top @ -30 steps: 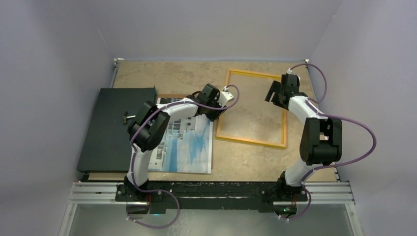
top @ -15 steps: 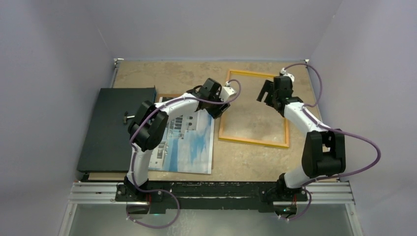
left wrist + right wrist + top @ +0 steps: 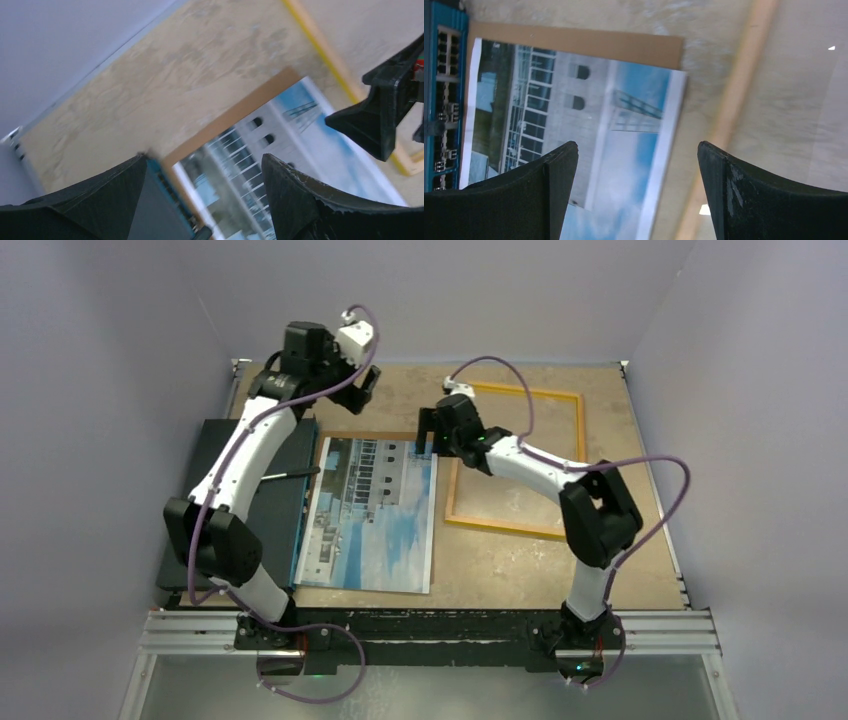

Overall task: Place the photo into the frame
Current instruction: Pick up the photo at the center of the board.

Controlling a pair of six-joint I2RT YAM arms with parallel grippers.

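The photo [image 3: 370, 525] lies face up on a brown backing board [image 3: 350, 435], left of the yellow-orange frame [image 3: 525, 391], which lies flat on the table. My right gripper [image 3: 428, 436] hovers open over the photo's far right corner; in the right wrist view the photo [image 3: 589, 130] and the frame's left rail [image 3: 739, 100] show between the fingers of the right gripper [image 3: 636, 200]. My left gripper [image 3: 366, 380] is raised near the back wall, open and empty. Below the left gripper [image 3: 205, 200], the left wrist view shows the photo [image 3: 280, 150] and the frame rail [image 3: 320, 45].
A flat black panel [image 3: 235, 510] with a blue edge [image 3: 444, 100] lies left of the photo, a thin dark rod [image 3: 290, 473] on it. The right arm stretches across the frame's pane. Grey walls close the table at back and sides.
The left arm has swung up and away from the frame's left rail to the back left. The right gripper has crossed from the frame's right side to the photo's corner. Both jaws have widened.
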